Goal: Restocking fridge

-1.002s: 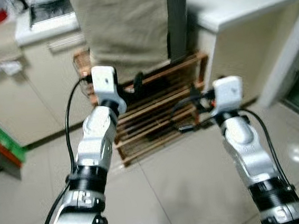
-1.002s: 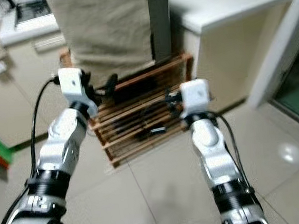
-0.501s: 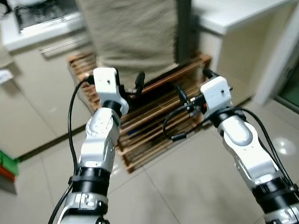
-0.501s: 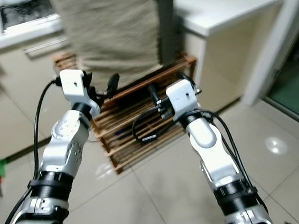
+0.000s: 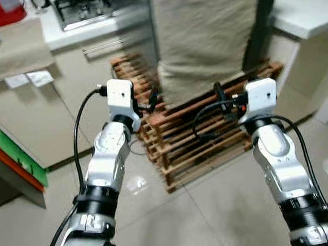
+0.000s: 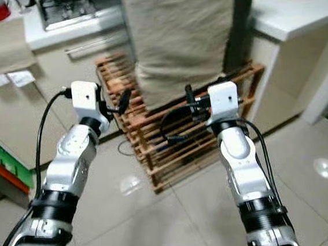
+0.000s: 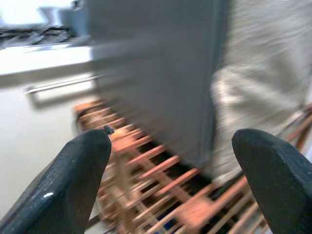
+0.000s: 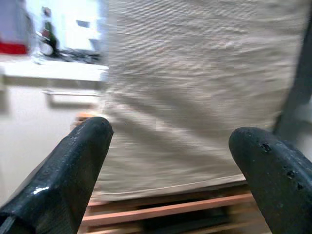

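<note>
Both pincers, left pincer [image 7: 170, 183] and right pincer [image 8: 168, 170], are wide and empty. The cloth [image 5: 207, 31] at 12 o'clock looks soft and floppy; pinch its edge.

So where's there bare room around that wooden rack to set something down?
The tiled floor in front of the wooden rack is bare, bordered by the cabinet on the robot's left. The white counter on its right has bare surface near its edge. The rack itself is crowded under the beige cloth.

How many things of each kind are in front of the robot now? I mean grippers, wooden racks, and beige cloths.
Grippers: 2 (left gripper, right gripper), both open
Wooden rack: 1
Beige cloths: 2
Total: 5
</note>
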Controlling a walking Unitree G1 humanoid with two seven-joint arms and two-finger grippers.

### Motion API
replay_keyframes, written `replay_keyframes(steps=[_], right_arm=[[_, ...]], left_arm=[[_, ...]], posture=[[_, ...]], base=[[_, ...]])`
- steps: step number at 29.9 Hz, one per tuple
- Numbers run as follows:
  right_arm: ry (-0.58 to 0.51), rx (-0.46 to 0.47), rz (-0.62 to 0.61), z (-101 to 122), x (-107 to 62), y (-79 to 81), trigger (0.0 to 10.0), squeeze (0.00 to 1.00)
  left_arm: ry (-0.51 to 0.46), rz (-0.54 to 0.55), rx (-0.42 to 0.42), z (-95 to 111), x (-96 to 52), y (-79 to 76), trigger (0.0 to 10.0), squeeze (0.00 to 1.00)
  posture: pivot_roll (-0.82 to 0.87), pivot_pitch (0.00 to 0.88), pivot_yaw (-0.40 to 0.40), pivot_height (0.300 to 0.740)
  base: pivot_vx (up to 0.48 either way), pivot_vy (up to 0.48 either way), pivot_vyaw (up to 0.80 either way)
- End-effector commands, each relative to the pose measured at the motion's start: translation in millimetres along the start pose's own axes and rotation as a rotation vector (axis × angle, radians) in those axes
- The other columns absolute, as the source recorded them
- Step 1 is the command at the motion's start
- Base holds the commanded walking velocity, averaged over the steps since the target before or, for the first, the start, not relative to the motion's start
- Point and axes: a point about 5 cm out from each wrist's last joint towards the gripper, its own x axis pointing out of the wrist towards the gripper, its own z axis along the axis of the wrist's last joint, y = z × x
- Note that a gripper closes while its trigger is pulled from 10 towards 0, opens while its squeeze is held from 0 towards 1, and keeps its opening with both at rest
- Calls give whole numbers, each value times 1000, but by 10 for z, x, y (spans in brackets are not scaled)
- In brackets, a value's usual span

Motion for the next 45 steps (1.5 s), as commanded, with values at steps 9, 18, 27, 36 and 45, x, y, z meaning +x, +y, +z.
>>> replay_keyframes(steps=[9, 18, 27, 36, 45], right_arm=[[-1, 3, -109, 13, -8, -233, 10000, 0], [3, -5, -185, 1, -13, -335, 10000, 0], [-17, -12, -183, 20, -17, -324, 10000, 0], [-13, -13, -179, 2, -2, -308, 10000, 0], [-53, -4, -247, 47, -16, -419, 10000, 0]], left_arm=[[-74, -86, -45, 128, 28, -213, 10000, 0], [-90, -93, -70, 151, 19, -222, 10000, 0], [-106, -70, -76, 175, 11, -193, 10000, 0], [-123, -71, -93, 205, 7, -189, 10000, 0], [-153, -107, -52, 263, 19, -257, 10000, 0]], posture=[[-120, 0, 64, 711], [-120, 0, 64, 711], [-113, 0, 57, 711], [-108, 0, 52, 711], [-111, 0, 49, 711]], base=[[0, 0, -702], [0, 0, -711], [0, 373, -51], [0, 462, 0], [89, 211, -487]])
